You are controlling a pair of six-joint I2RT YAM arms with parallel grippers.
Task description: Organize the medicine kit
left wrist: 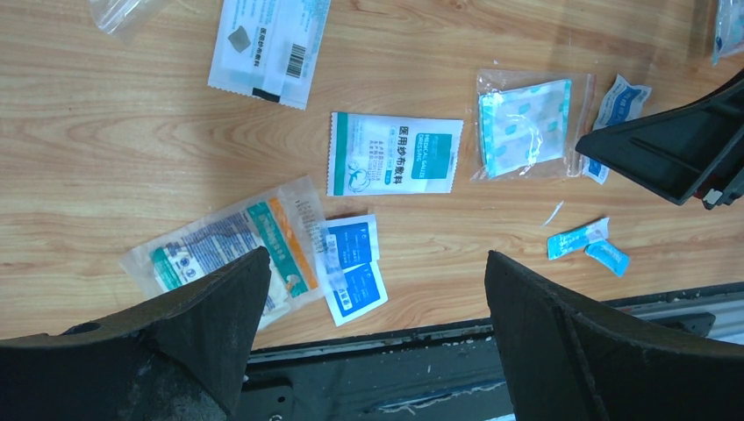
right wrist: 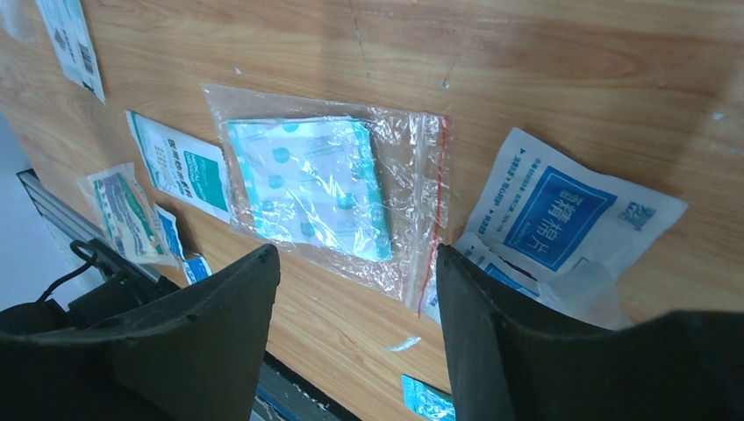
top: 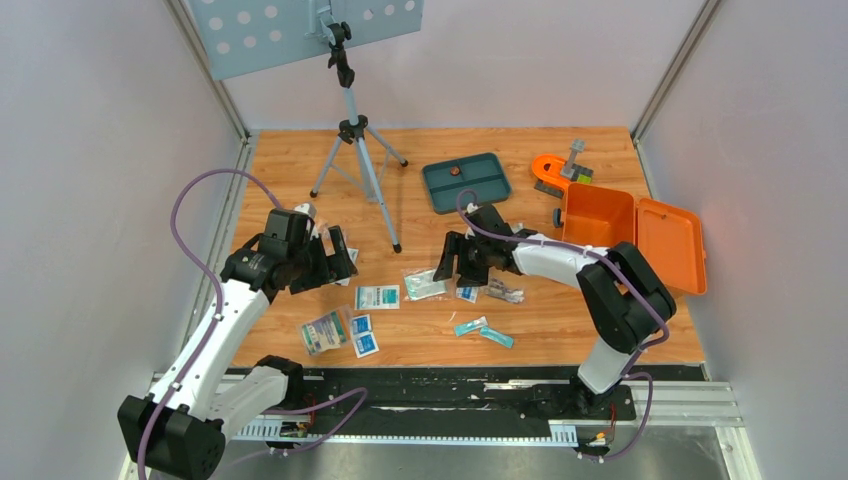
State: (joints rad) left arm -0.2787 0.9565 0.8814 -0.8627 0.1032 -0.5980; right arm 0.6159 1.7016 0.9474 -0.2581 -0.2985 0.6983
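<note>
**Right arm lining up on the zip bag; kit open and waiting**

I judge this to be the picking stage: loose packets lie across the near half of the table (top: 300, 160), and none of them shows inside the medicine kit (top: 598, 215). The kit sits against the table's right edge with its lid thrown open toward that edge.

My right gripper (right wrist: 355, 259) hovers low over a clear zip bag (right wrist: 325, 189) near the middle of the table. Its jaws are apart with nothing between them. The bag lies flat, and a blue-and-white sachet (right wrist: 570, 210) touches or slightly overlaps the bag's red-sealed end.

My left gripper (left wrist: 377, 263) is spread wide and empty, above the packets toward the near edge.

For the next move I'd come straight down and pinch one edge of the bag, since a flat film gives the fingers little to bite on. I'd stay away from the sealed end so the sachet doesn't come along. Then I'd carry the bag rightward to the open kit.
</note>
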